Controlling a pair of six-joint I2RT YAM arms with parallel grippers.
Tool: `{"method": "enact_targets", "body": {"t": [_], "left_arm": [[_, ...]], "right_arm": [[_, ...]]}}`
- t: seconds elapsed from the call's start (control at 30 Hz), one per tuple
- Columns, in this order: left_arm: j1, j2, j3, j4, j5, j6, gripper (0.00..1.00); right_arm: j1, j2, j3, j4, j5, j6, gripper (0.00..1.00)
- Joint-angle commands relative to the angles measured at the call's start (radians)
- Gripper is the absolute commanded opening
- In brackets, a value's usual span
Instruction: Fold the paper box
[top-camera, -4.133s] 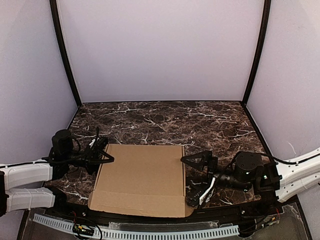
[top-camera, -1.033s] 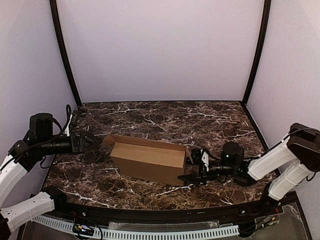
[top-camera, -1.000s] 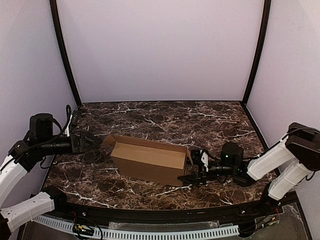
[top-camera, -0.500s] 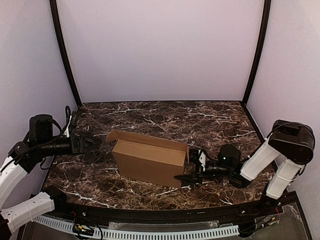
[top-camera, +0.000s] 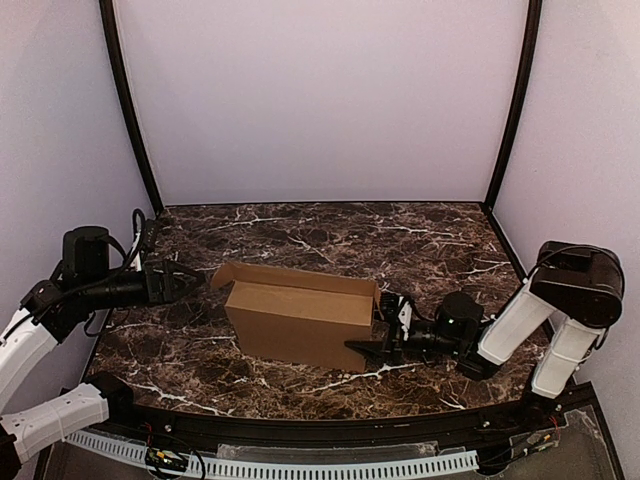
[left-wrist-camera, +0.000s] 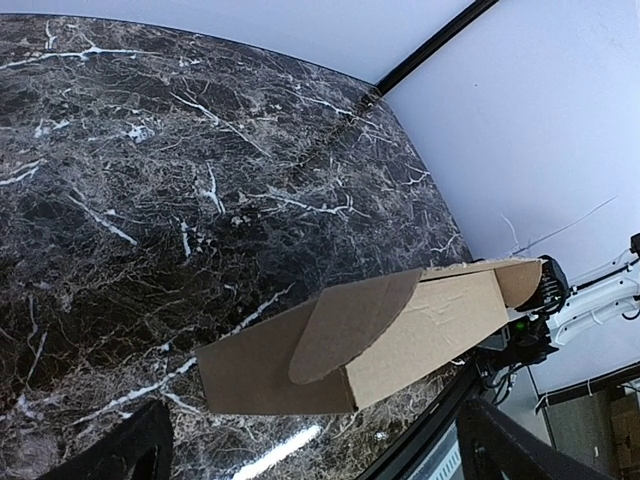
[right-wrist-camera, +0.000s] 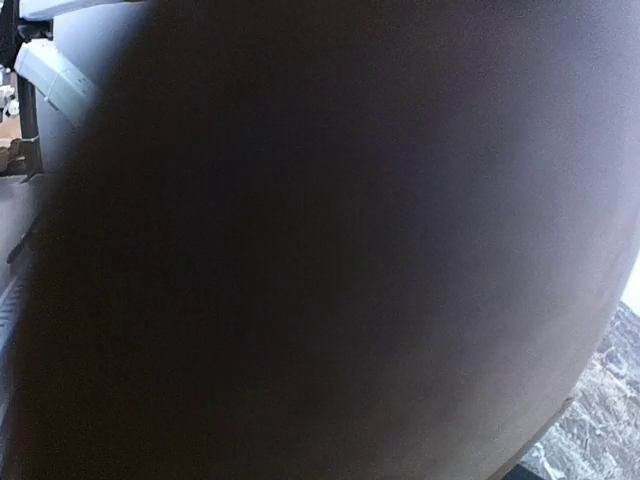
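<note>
The paper box (top-camera: 300, 320) is plain brown cardboard, standing on its long side in the middle of the marble table (top-camera: 350, 235), with its top open and a rounded flap sticking out at its left end. In the left wrist view the box (left-wrist-camera: 420, 325) lies ahead between my wide-spread fingers (left-wrist-camera: 130, 455). My left gripper (top-camera: 188, 283) is open and empty, a short way left of that flap and not touching it. My right gripper (top-camera: 376, 325) is open, pressed against the box's right end. A dark blurred surface fills the right wrist view and hides its fingers.
Black frame posts (top-camera: 125, 110) and pale walls enclose the table on three sides. A perforated white strip (top-camera: 300, 468) runs along the near edge. The right arm (left-wrist-camera: 590, 300) shows behind the box in the left wrist view.
The box lay flat four seconds ago and now stands upright. In the last half second my right gripper has pushed slightly left along its right end, and my left gripper has edged toward the flap.
</note>
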Motion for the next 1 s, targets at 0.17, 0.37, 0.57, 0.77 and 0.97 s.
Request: {"method": "enact_targets", "body": {"t": [0.17, 0.37, 0.57, 0.77, 0.97], "left_arm": [[0.000, 0.026, -0.009, 0.056, -0.073, 0.120, 0.99], [0.000, 0.118, -0.005, 0.214, 0.037, 0.134, 0.96], [0.000, 0.211, 0.029, 0.246, 0.123, 0.116, 0.89], [-0.002, 0.212, 0.018, 0.304, 0.203, 0.021, 0.85], [-0.002, 0.180, -0.013, 0.365, 0.249, -0.062, 0.84]], "right_arm": [[0.006, 0.018, -0.004, 0.030, -0.038, -0.011, 0.63], [0.005, 0.007, -0.004, 0.011, -0.053, -0.013, 0.61], [0.005, 0.010, -0.009, 0.019, -0.048, -0.004, 0.61], [0.005, 0.010, -0.006, 0.011, -0.044, -0.004, 0.61], [0.005, 0.013, 0.013, -0.012, -0.049, -0.012, 0.61]]}}
